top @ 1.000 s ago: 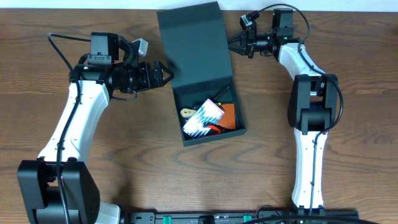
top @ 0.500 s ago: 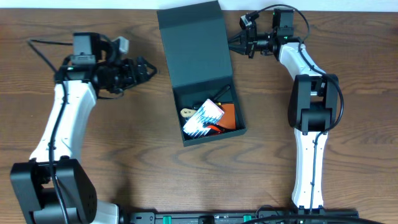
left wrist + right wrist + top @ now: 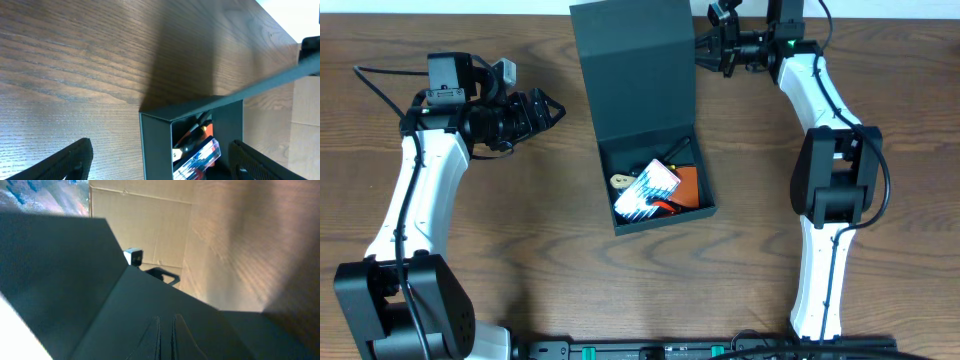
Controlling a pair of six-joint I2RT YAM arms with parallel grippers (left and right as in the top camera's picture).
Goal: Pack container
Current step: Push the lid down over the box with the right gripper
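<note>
The container (image 3: 665, 222) is a dark teal box in the middle of the table, its hinged lid (image 3: 635, 70) lifted and tilted. Inside lie a blue-and-white bit case (image 3: 648, 188), an orange item (image 3: 688, 185) and a small beige piece (image 3: 620, 181). My right gripper (image 3: 704, 50) is shut, its tips against the lid's upper right edge; in the right wrist view the closed fingers (image 3: 166, 330) rest on the lid (image 3: 75, 280). My left gripper (image 3: 548, 108) stands open, left of the box and apart from it. The left wrist view looks between its fingers at the box wall (image 3: 155, 145) and bit case (image 3: 200, 157).
Bare wooden table (image 3: 520, 230) lies on both sides of the box. The right arm's base column (image 3: 830, 200) stands right of the box. A black rail (image 3: 700, 350) runs along the front edge.
My left gripper drew back to the left, away from the lid's left edge. The right gripper moved toward the back of the table and the lid has risen more upright.
</note>
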